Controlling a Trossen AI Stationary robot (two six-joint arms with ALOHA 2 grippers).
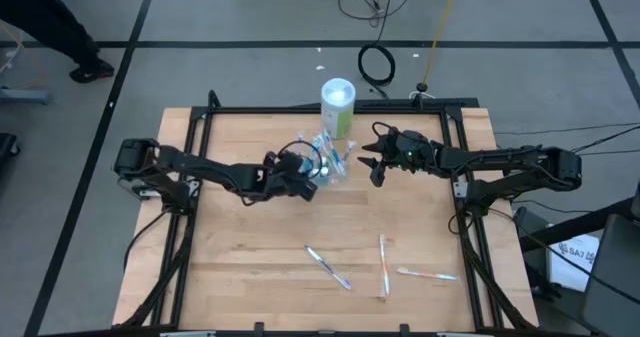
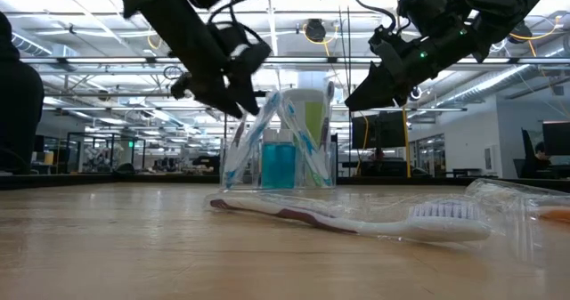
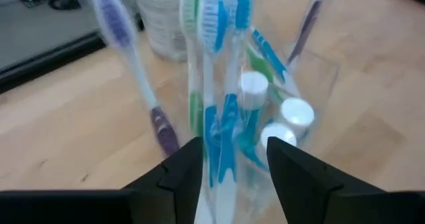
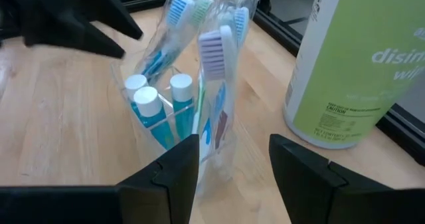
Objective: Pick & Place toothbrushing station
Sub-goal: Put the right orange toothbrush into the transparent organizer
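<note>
At the back-centre of the wooden surface [image 1: 250,237] we see a small clear plastic cup [image 1: 329,164] packed with wrapped toothbrushes [image 4: 214,58] and three blue tubes with white caps [image 4: 180,86], standing just in front of a taller white-and-green canister [image 1: 338,105]. The left tool [image 1: 300,180] sits right against the cup from the left arm's side, its fingers [image 3: 178,177] spread with a blue-handled brush showing between them in the left wrist view; we cannot tell whether they touch it. The right tool [image 1: 377,167] hangs near the cup on the opposite side, raised off the surface in the low view, its fingers [image 4: 166,174] also spread and holding nothing. Toward the front of the surface lie loose brushes: one slantwise at the left, one lying almost straight front to back [image 1: 384,265], and one [image 1: 428,274] just right of it. In the low view a white-handled brush [image 2: 356,218] lies flat in the foreground.
</note>
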